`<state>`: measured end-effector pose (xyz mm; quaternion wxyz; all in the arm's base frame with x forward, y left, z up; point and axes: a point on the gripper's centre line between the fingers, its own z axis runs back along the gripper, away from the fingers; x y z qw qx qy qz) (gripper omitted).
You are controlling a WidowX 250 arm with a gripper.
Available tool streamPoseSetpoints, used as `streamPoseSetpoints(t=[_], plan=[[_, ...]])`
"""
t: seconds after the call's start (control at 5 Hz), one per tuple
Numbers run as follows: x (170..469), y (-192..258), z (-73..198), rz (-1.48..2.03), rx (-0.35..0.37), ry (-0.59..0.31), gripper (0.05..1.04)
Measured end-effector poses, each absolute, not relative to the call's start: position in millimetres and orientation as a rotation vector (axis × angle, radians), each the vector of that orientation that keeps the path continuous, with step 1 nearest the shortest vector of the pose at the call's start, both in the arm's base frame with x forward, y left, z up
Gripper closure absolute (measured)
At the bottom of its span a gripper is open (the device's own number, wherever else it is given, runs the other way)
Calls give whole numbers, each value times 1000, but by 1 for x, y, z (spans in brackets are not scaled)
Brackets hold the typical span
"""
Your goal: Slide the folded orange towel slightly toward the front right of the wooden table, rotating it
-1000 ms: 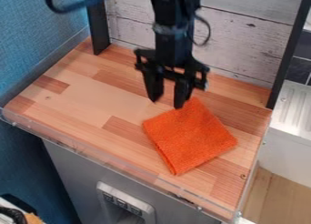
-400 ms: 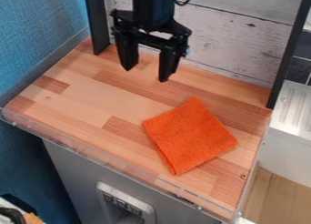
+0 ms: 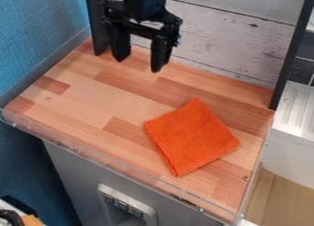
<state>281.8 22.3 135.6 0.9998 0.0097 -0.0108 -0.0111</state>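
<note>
My black gripper (image 3: pixel 138 64) hangs over the back left part of the wooden counter, its two fingers spread apart with nothing between them. To its lower right, an orange cloth (image 3: pixel 191 138) lies folded in a rough square on the right half of the counter. A wide gap of bare wood separates the cloth from the gripper.
The wooden counter (image 3: pixel 92 98) has a clear raised strip (image 3: pixel 110 164) along its front edge. Behind stands a whitewashed plank wall (image 3: pixel 236 41) between dark posts. A blue wall (image 3: pixel 36 36) borders the left, and a white unit (image 3: pixel 294 142) stands beyond the right edge.
From beside the cloth's back corner, my gripper has moved up and to the left, toward the back of the counter. The cloth has stayed where it was.
</note>
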Motion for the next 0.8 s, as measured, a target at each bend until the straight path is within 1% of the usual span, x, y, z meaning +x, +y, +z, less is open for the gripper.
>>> streamPoseSetpoints(t=[0.2,0.8], plan=[[286,30,139,-17,9,-30,85],[301,47,139,4,-10,-5,85]])
